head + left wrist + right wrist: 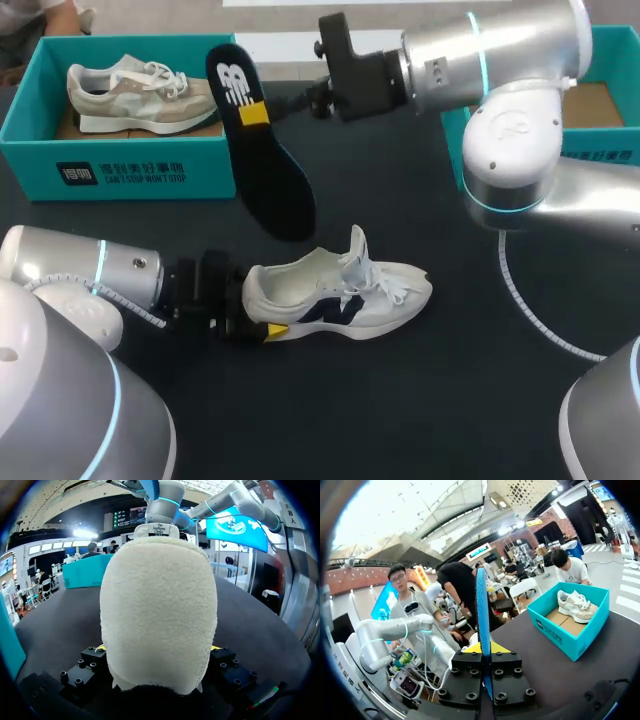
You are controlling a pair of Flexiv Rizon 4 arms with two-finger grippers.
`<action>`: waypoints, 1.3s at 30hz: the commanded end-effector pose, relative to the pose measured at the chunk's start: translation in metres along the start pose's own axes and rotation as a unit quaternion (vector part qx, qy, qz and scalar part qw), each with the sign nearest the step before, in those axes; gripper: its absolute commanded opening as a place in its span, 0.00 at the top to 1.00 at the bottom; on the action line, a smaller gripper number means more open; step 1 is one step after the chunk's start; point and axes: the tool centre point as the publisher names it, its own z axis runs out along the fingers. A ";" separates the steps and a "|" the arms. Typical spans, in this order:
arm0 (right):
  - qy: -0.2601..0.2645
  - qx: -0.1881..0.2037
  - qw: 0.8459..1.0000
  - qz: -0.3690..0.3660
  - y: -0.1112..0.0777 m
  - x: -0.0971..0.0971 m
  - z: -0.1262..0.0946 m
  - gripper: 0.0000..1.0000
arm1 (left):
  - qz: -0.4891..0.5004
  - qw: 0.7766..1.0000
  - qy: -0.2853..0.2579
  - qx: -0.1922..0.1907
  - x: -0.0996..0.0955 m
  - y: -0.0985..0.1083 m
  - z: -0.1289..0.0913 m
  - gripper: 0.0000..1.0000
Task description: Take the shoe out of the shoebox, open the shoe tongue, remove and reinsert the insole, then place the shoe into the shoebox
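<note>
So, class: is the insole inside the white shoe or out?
Out: the right gripper holds the insole aloft, apart from the white shoe on the table.

Black cloth-covered tabletop (400,410) with two boxes and one shoe

An open teal cardboard shoebox (120,170) sits at the far left corner and a second teal box (605,150) at the far right, well apart. Between them, nearer the front, a white lace-up sneaker with a dark side logo (330,295) stands on its sole. A white coiled cable (527,312) hangs from the right arm above the cloth to its right.
</note>
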 end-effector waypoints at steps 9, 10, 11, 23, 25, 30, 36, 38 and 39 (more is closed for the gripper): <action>0.036 -0.040 0.998 0.018 0.010 0.039 -0.060 1.00 | 0.000 1.000 -0.002 0.000 0.002 0.003 0.003 1.00; 0.039 -0.043 0.998 0.022 0.010 0.043 -0.062 1.00 | 0.000 1.000 -0.002 0.000 0.002 0.003 0.003 1.00; 0.041 -0.039 0.998 0.028 0.010 0.047 -0.065 1.00 | 0.000 1.000 -0.002 0.000 0.002 0.003 0.003 1.00; 0.023 -0.037 0.999 0.025 0.006 0.055 -0.073 1.00 | 0.000 1.000 -0.002 0.000 0.002 0.003 0.003 1.00; 0.023 -0.037 0.999 0.025 0.006 0.055 -0.073 1.00 | 0.000 1.000 -0.002 0.000 0.002 0.003 0.003 1.00; 0.018 -0.041 0.998 0.036 0.004 0.055 -0.077 1.00 | 0.000 1.000 -0.002 0.000 0.002 0.003 0.003 1.00; 0.031 -0.051 0.996 0.061 0.005 0.070 -0.104 1.00 | 0.000 1.000 -0.002 0.000 0.002 0.003 0.003 1.00; 0.036 -0.050 0.995 0.074 0.006 0.075 -0.109 1.00 | 0.000 1.000 -0.002 0.000 0.002 0.003 0.003 1.00; 0.030 -0.040 0.996 0.077 0.006 0.077 -0.112 1.00 | 0.000 1.000 -0.002 0.000 0.002 0.003 0.003 1.00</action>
